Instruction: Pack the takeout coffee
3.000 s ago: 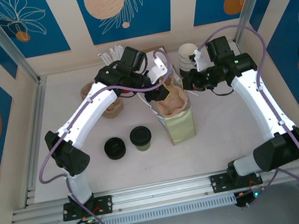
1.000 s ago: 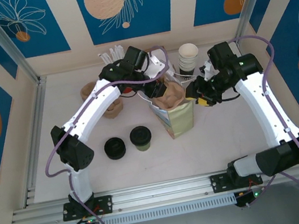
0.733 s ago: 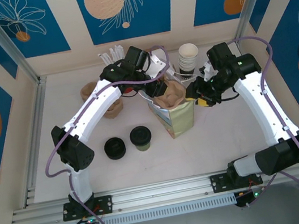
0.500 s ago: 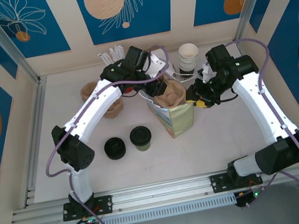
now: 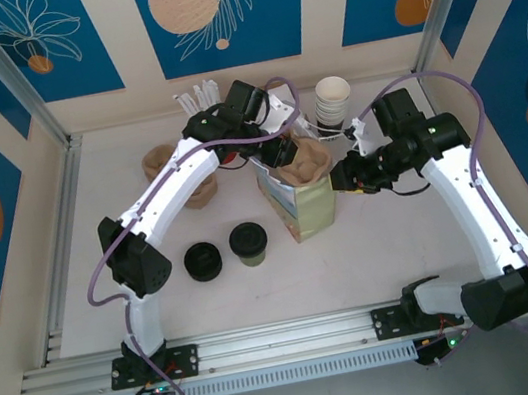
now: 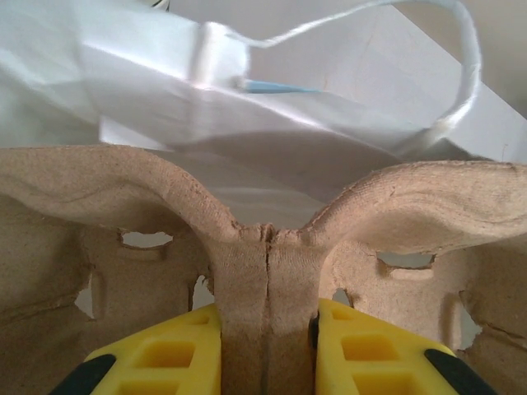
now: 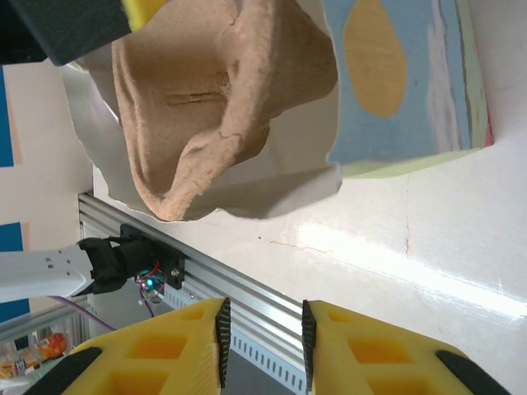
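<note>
Your left pincer (image 6: pixel 268 329) had its yellow fingers (image 6: pixel 165 354) pinched on the middle ridge of the pulp cup carrier (image 6: pixel 99 189), which sat in the mouth of the paper bag (image 5: pixel 312 212). Your right pincer (image 7: pixel 263 329) hung just right of that bag, jaws a narrow slit apart, gripping nothing. The takeout coffee (image 5: pixel 248 243) stood on the table (image 5: pixel 404 245) well clear of both pincers, nearer the arm bases, just beside an all-black lid (image 5: pixel 203 260).

Two white arms, black joints, nothing fancy

Left arm (image 5: pixel 166 188) and right arm (image 5: pixel 471 193) both have white shells, chunky black joint housings and a purple cable (image 5: pixel 423 74) looping alongside. The fingers (image 6: pixel 160 355) are yellow blocks with square pockets and black tips.
</note>
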`<action>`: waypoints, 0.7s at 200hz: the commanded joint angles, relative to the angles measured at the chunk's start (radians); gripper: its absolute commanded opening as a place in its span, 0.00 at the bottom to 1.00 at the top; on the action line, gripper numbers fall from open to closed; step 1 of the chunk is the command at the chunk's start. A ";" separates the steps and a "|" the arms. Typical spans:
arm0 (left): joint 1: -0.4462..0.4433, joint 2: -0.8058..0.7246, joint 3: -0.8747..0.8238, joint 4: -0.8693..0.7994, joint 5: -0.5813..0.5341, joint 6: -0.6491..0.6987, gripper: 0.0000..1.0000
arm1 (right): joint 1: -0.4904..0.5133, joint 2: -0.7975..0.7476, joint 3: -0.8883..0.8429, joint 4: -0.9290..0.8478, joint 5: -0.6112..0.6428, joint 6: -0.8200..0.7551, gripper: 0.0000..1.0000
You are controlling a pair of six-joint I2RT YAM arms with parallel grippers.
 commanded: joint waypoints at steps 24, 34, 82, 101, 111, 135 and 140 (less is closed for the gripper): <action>0.003 0.010 -0.005 0.005 0.026 0.084 0.25 | -0.042 0.052 0.141 -0.049 -0.053 -0.015 0.32; 0.002 0.012 -0.006 0.002 0.019 0.096 0.25 | -0.064 0.064 0.174 -0.060 -0.061 -0.008 0.33; -0.015 0.016 -0.014 -0.020 0.003 0.171 0.25 | -0.106 0.119 0.266 -0.061 -0.057 0.034 0.39; -0.018 0.018 -0.024 -0.030 -0.004 0.196 0.25 | -0.106 0.134 0.248 -0.044 -0.053 0.046 0.41; -0.021 0.019 -0.029 -0.037 -0.013 0.209 0.25 | -0.103 0.143 0.241 -0.031 -0.056 0.050 0.41; -0.034 0.027 -0.031 -0.053 -0.024 0.241 0.25 | -0.081 0.158 0.222 0.002 -0.036 0.056 0.44; -0.036 0.028 -0.030 -0.056 -0.028 0.243 0.25 | -0.075 0.163 0.218 0.007 -0.031 0.054 0.45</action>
